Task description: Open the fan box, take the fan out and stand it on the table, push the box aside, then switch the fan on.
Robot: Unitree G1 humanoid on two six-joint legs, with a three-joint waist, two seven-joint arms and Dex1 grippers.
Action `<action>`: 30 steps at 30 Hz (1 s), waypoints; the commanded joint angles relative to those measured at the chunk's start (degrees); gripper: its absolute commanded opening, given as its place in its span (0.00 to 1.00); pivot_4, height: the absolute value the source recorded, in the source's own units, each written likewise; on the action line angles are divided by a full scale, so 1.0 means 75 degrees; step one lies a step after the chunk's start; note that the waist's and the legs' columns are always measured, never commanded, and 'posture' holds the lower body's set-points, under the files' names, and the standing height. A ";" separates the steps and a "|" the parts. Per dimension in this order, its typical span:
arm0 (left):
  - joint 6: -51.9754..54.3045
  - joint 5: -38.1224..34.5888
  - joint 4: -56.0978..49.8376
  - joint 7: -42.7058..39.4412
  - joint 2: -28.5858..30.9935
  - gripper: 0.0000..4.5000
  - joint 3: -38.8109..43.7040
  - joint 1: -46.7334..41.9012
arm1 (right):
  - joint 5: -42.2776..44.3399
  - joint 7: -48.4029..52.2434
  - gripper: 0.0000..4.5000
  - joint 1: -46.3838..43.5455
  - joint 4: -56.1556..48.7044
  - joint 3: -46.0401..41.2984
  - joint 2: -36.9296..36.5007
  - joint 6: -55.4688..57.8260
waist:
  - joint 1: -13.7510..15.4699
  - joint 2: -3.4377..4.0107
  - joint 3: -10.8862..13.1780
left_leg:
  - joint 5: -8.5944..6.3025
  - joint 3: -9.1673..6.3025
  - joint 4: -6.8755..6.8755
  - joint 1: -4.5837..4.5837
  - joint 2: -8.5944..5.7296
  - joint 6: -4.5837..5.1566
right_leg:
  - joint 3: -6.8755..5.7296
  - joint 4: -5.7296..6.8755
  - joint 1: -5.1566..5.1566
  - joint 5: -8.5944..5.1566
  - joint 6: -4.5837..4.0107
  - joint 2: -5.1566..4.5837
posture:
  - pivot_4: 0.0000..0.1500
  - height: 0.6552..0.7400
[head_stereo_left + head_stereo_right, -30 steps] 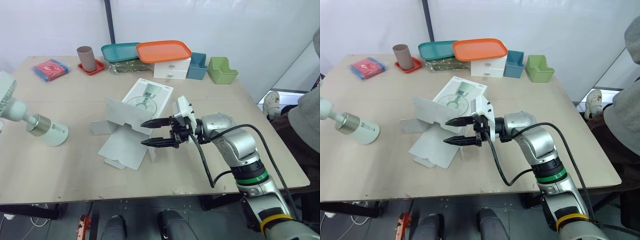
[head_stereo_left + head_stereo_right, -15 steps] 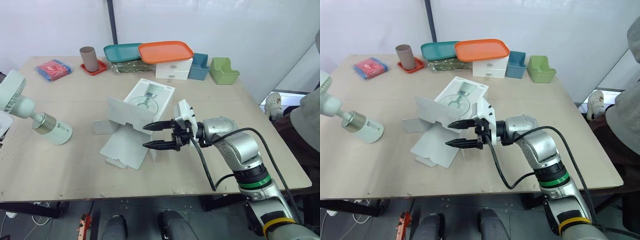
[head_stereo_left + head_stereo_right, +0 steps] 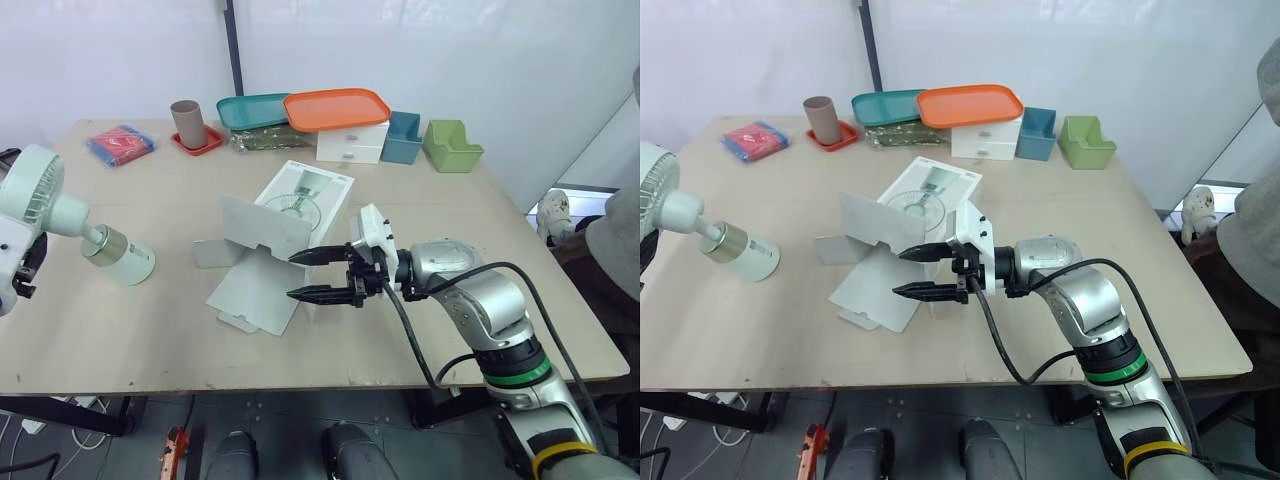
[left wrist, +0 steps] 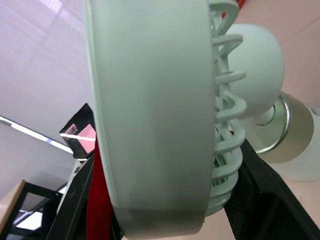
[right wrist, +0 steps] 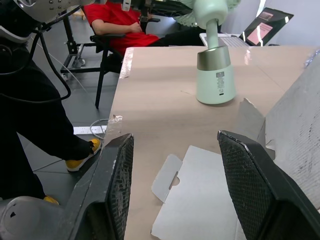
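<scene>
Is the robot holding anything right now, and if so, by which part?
Yes. The left gripper holds the fan by its round head, a finger on each side of the rim. The right gripper is open beside the box, holding nothing.

Back row, from the robot's left:
- A red cloth bundle (image 3: 120,145), lying flat.
- A brown cup (image 3: 186,120), upright on a red dish (image 3: 199,144).
- A teal tray (image 3: 252,108), with a green packet (image 3: 262,141) just in front.
- An orange tray (image 3: 336,108), resting on a white drawer unit (image 3: 350,147).
- A blue bin (image 3: 402,139), just beside the drawers.
- A green bin (image 3: 451,148), near the blue one.

A person in a red top (image 5: 120,17) sits on a black chair (image 5: 107,55).
</scene>
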 commanded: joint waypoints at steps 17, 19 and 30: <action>0.3035 -0.1741 0.0544 0.0365 -0.0933 0.44 -0.0441 -0.1845 | 0.0259 -0.0298 0.61 0.0142 -0.0581 -0.0268 -0.0119 0.0049 | 0.0022 0.0108 0.0012 | -0.0009 -0.0208 -0.0008 0.0037 -0.0121 -0.0014 | -0.0054 -0.0103 0.0090 -0.0001 0.0001 -0.0030 | 1.00 1.00; 0.3116 -0.1794 0.0594 0.0435 -0.0911 0.44 -0.0438 -0.1897 | 0.0264 -0.0302 0.61 0.0164 -0.0603 -0.0268 -0.0133 0.0043 | 0.0022 0.0108 0.0012 | -0.0008 -0.0217 -0.0008 0.0036 -0.0127 -0.0014 | -0.0066 -0.0107 0.0098 -0.0001 0.0001 -0.0037 | 1.00 1.00; 0.2864 -0.1922 0.0972 0.0887 -0.0677 0.44 -0.0342 -0.2457 | 0.0210 -0.0305 0.61 0.0129 -0.0522 -0.0197 -0.0099 -0.0040 | 0.0024 0.0146 0.0031 | -0.0009 -0.0323 -0.0015 0.0036 -0.0135 -0.0015 | -0.0160 -0.0110 0.0137 -0.0001 0.0001 -0.0043 | 1.00 1.00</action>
